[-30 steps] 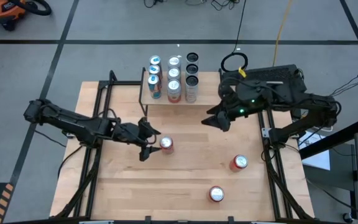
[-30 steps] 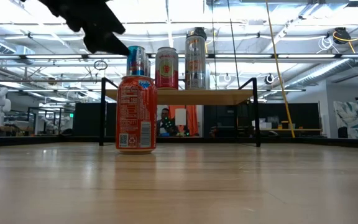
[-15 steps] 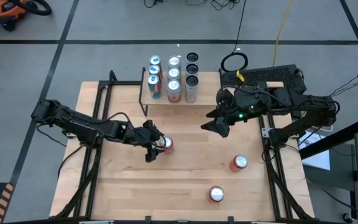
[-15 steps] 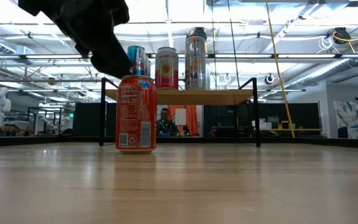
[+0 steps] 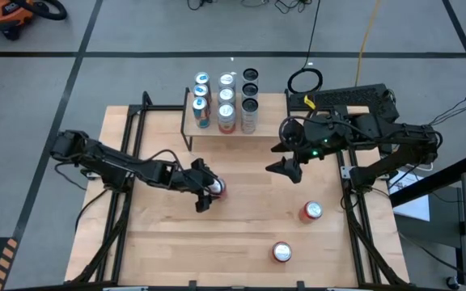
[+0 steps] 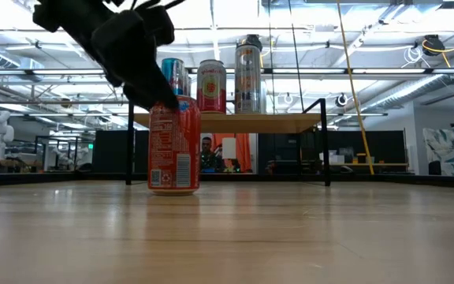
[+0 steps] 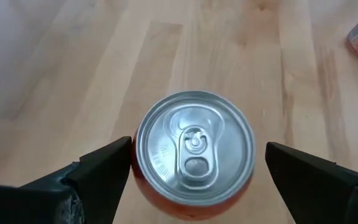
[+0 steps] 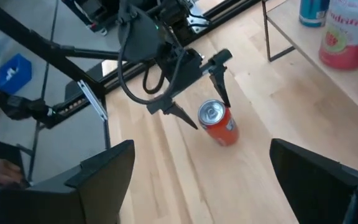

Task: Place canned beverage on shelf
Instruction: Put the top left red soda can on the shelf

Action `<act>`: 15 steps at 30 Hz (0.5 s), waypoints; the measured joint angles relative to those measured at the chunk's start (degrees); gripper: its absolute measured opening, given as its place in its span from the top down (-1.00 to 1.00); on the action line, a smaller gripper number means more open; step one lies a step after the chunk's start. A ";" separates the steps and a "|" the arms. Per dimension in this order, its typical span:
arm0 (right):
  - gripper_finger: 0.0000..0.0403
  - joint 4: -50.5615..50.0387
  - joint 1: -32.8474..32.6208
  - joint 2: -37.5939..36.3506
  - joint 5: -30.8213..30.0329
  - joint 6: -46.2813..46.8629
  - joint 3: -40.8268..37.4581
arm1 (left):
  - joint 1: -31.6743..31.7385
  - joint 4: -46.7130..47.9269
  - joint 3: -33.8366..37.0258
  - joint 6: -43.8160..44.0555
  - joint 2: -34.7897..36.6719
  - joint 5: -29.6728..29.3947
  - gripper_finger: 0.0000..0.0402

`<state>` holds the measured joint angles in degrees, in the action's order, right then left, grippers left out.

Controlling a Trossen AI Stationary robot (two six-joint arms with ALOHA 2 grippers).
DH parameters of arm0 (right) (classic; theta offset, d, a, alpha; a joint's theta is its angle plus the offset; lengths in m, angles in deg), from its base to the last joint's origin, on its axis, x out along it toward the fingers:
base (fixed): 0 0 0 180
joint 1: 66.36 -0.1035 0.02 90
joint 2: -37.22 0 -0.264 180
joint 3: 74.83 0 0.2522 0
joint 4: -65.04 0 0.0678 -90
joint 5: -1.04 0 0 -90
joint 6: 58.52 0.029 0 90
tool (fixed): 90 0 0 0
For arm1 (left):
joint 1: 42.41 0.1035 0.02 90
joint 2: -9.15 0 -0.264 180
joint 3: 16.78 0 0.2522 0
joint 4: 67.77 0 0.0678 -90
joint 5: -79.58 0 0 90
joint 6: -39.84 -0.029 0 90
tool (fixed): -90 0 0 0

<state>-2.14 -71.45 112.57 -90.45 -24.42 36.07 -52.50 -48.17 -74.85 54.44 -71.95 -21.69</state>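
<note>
left hand (image 7: pixel 194 168) now astride can (image 7: pixel 194 151)

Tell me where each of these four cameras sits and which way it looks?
High view: overhead, straight down on table, shelf, both arms.
Low view: tabletop height, level at red can; left hand above.
Left wrist view: above the can, open fingers either side.
Right wrist view: own open fingers, facing left hand.
All share that can.

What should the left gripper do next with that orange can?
Probably close: the left gripper stands open with a finger on either side of the upright orange can, apart from it. Lifting toward the shelf comes after.
</note>
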 joint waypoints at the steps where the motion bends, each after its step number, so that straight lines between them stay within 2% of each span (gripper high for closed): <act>1: -0.75 0.02 0.00 0.00 0.00 -0.67 0.00 | 0.07 -0.68 0.00 -0.01 -0.76 -0.10 -0.85; 9: -0.75 -0.04 0.00 0.00 0.24 -4.41 0.00 | 0.09 -2.26 0.00 5.74 -3.47 0.21 -0.75; 15: -0.75 -0.07 0.00 0.00 0.24 -6.69 0.00 | 0.63 -6.78 0.07 6.11 -3.54 -0.12 -0.60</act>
<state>-2.21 -71.45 112.57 -90.21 -31.11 36.07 -51.87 -54.95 -74.79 60.55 -75.49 -21.81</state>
